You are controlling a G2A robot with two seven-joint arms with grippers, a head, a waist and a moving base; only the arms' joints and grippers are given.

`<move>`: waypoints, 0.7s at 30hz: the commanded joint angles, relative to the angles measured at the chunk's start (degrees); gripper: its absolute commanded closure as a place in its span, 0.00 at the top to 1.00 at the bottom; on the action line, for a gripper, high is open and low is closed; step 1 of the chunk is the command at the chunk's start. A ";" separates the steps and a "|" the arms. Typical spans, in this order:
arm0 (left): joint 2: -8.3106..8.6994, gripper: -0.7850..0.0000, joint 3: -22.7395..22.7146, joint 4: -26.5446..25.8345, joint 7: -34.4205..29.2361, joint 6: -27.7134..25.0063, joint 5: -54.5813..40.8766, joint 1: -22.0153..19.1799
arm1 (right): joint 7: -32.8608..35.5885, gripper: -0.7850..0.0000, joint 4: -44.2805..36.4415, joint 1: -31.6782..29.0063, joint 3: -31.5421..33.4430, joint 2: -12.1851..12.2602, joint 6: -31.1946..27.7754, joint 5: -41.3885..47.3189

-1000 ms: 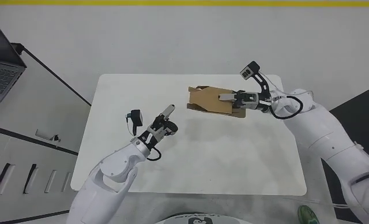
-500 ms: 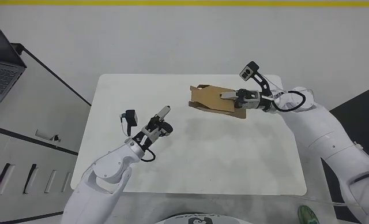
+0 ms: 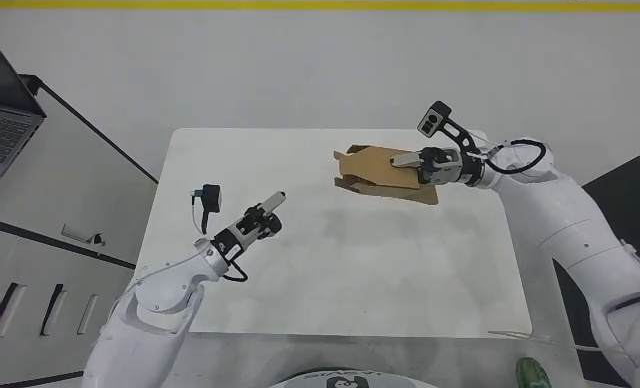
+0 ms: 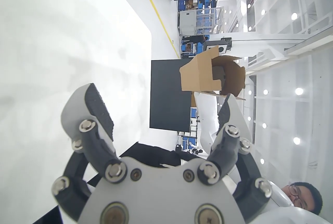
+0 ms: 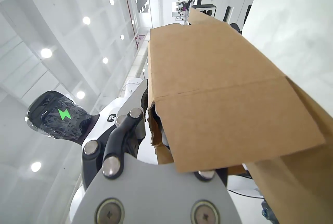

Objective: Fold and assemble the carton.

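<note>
A brown cardboard carton (image 3: 383, 170) is held above the far right part of the white table (image 3: 330, 288), partly opened into a tube with loose flaps. My right gripper (image 3: 408, 161) is shut on the carton's right end; in the right wrist view the carton (image 5: 221, 95) covers the right finger. My left gripper (image 3: 272, 200) is over the left middle of the table, well apart from the carton. In the left wrist view its fingers (image 4: 100, 108) stand open with nothing between them, and the carton (image 4: 212, 74) shows farther off with its open end facing this camera.
A laptop (image 3: 14, 113) sits on a grey side table at the left. A black surface (image 3: 610, 203) lies beyond the table's right edge. The near half of the white table is bare.
My right gripper has lifted the carton and carried it slightly right and farther back. My left arm has drawn back to the left, away from the carton.
</note>
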 commanded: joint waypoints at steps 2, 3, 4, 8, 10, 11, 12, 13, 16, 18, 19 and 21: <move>0.04 1.00 0.05 0.04 0.08 -0.26 0.90 -0.11 | 0.00 0.00 0.00 0.00 0.00 0.00 0.00 0.00; 0.12 1.00 0.19 -0.11 -0.59 -0.93 2.17 -0.30 | 0.00 0.00 0.00 0.00 0.00 0.00 0.00 0.00; 0.20 1.00 0.24 -0.46 -1.40 -1.95 2.99 -0.57 | 0.00 0.00 0.00 0.00 0.00 0.00 0.00 0.00; 0.74 1.00 -0.40 -1.35 -4.35 -6.85 10.46 -2.10 | 0.74 0.00 -1.05 -1.46 0.43 -0.04 4.40 0.34; 0.89 1.00 -0.32 -1.46 -4.74 -9.46 13.34 -2.89 | 3.31 0.00 -0.47 -1.00 0.64 -0.04 7.45 -0.25; 0.94 1.00 -0.22 -1.21 -5.03 -10.79 14.04 -3.24 | 3.99 0.00 0.22 -0.73 0.76 -0.10 8.21 -0.71; 0.99 1.00 -0.10 -1.03 -5.44 -12.29 14.82 -3.68 | 5.02 0.00 0.81 -0.32 0.68 -0.20 9.68 -1.05; 1.09 1.00 -0.04 -0.86 -5.77 -13.75 16.79 -4.14 | 5.74 0.00 1.51 0.30 0.80 -0.34 10.24 -1.36; 1.09 1.00 -0.04 -0.86 -5.77 -13.75 16.79 -4.14 | 6.57 0.00 2.90 1.72 0.71 -0.58 10.57 -3.56; 1.09 1.00 -0.04 -0.86 -5.77 -13.75 16.79 -4.14 | 6.57 0.00 2.90 1.72 0.71 -0.58 10.57 -3.56; 1.09 1.00 -0.04 -0.86 -5.77 -13.75 16.79 -4.14 | 6.57 0.00 2.90 1.72 0.71 -0.58 10.57 -3.56; 1.09 1.00 -0.04 -0.86 -5.77 -13.75 16.79 -4.14 | 6.57 0.00 2.90 1.72 0.71 -0.58 10.57 -3.56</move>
